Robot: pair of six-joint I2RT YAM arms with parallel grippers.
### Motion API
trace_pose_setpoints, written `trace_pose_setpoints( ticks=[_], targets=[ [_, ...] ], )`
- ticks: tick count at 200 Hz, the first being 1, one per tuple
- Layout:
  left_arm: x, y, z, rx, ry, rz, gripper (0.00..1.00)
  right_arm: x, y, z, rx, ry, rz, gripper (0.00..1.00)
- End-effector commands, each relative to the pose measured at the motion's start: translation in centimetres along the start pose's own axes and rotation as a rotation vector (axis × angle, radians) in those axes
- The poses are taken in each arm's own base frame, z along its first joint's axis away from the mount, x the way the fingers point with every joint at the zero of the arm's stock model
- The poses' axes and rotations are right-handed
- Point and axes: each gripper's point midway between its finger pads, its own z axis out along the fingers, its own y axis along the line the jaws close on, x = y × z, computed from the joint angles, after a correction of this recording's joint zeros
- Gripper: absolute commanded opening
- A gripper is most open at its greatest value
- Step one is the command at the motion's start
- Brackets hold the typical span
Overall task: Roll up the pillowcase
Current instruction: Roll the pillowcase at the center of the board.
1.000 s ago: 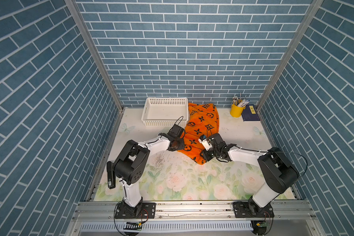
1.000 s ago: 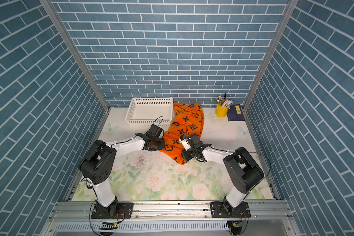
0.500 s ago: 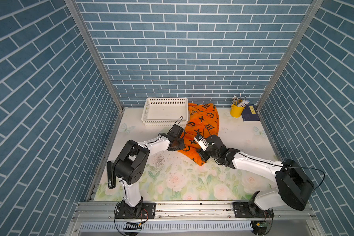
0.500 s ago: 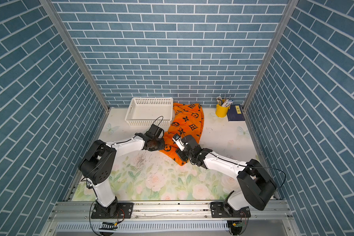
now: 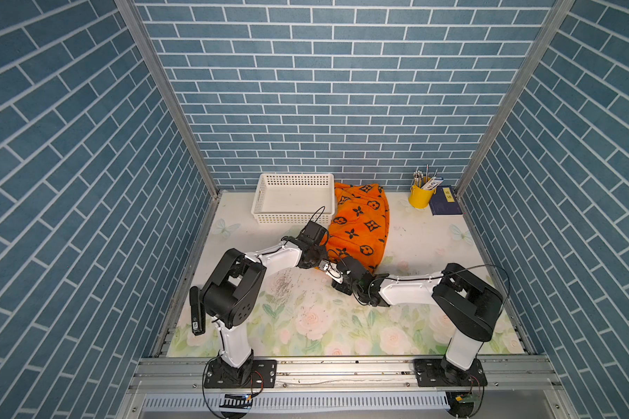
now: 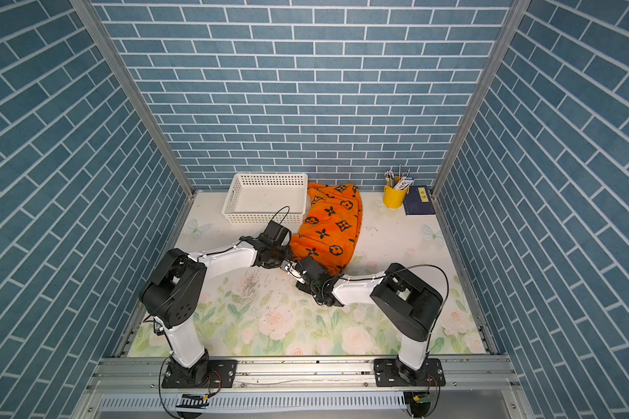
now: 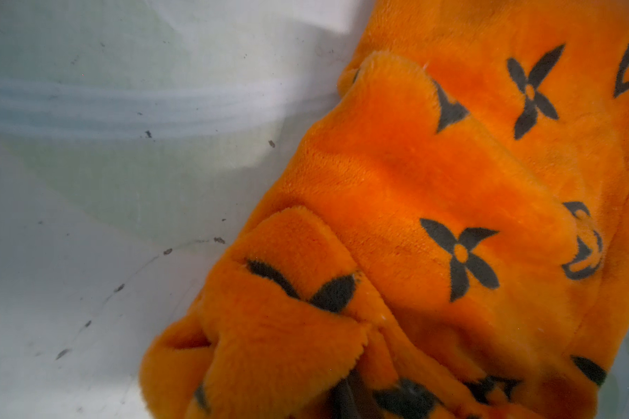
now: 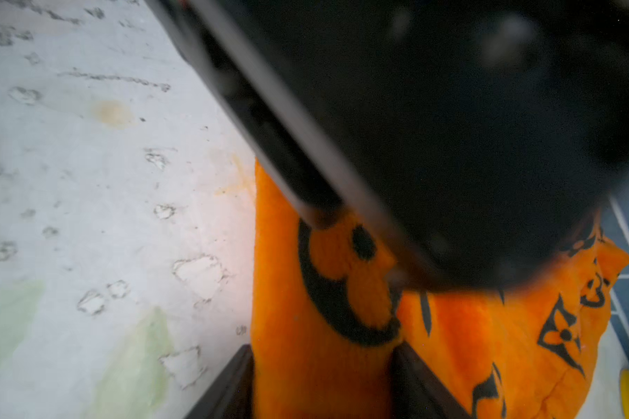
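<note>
1. Orange plush pillowcase (image 5: pixel 360 226) with black flower prints, lying bunched mid-frame in both top views, its far end by the back wall, its near end between the two arms.
2. Left gripper (image 5: pixel 315 255): at the pillowcase's near left edge; fingers hidden by the wrist and by fabric, so cannot tell whether apart or together. The left wrist view is filled with folded orange plush.
3. Right gripper (image 8: pixel 322 384): two dark fingers (image 8: pixel 229 384) stand on either side of a fold of the pillowcase at its near end, not yet clamped on it.
4. White perforated basket (image 5: pixel 266 196): just left of the pillowcase, touching it.
5. Yellow cup (image 5: pixel 420 197) of pens: upper right, well apart.
6. Dark blue book (image 5: pixel 445 205): beside the cup.
7. Floral table cover (image 5: pixel 305 319): scuffed with grey marks.
</note>
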Motion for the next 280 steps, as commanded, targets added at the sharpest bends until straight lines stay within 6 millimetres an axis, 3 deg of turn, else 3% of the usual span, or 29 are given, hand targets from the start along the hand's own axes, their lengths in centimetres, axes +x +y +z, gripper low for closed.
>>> trace_pose_setpoints(
  ticks=[1, 21, 33, 55, 98, 123, 148, 188, 237, 265, 280],
  targets=[
    [1.2, 1.4, 0.1, -0.051, 0.031, -0.004, 0.29, -0.6, 0.1, 0.6, -0.001, -0.003, -0.011, 0.4],
    [0.8, 1.4, -0.4, -0.048, 0.019, -0.008, 0.3, -0.5, 1.3, 0.0, -0.079, -0.007, 0.05, 0.11],
    [0.3, 1.5, -1.0, -0.048, 0.007, -0.014, 0.3, -0.5, 2.0, -0.8, -0.127, -0.014, 0.095, 0.0],
    [-1.0, 2.1, -2.5, -0.049, -0.025, -0.032, 0.32, -0.6, 3.9, -2.6, -0.265, -0.019, 0.192, 0.0],
    [-3.3, 3.1, -6.4, -0.048, -0.105, -0.053, 0.47, -1.5, 6.2, -5.4, -0.474, -0.058, 0.344, 0.0],
    [-3.5, 3.7, -7.5, -0.068, -0.127, -0.04, 0.49, -0.8, 6.3, -5.0, -0.598, -0.05, 0.462, 0.0],
    [-3.1, 3.9, -8.0, -0.061, -0.132, -0.034, 0.49, 0.3, 4.7, -3.9, -0.667, -0.044, 0.593, 0.0],
    [-1.8, 2.9, -8.7, 0.028, -0.137, -0.014, 0.48, 2.0, 3.6, -1.8, -0.759, -0.005, 0.703, 0.0],
    [0.2, -0.3, -7.4, 0.114, -0.115, 0.049, 0.46, 2.5, 2.1, 0.3, -0.793, 0.041, 0.759, 0.0],
    [0.3, 0.1, -4.7, 0.059, -0.085, 0.03, 0.45, 2.7, 1.8, 0.7, -0.775, 0.055, 0.769, 0.0],
    [0.7, 0.7, -2.9, 0.015, -0.047, 0.021, 0.43, 2.8, 1.1, 0.5, -0.73, 0.052, 0.761, 0.16]
  ],
)
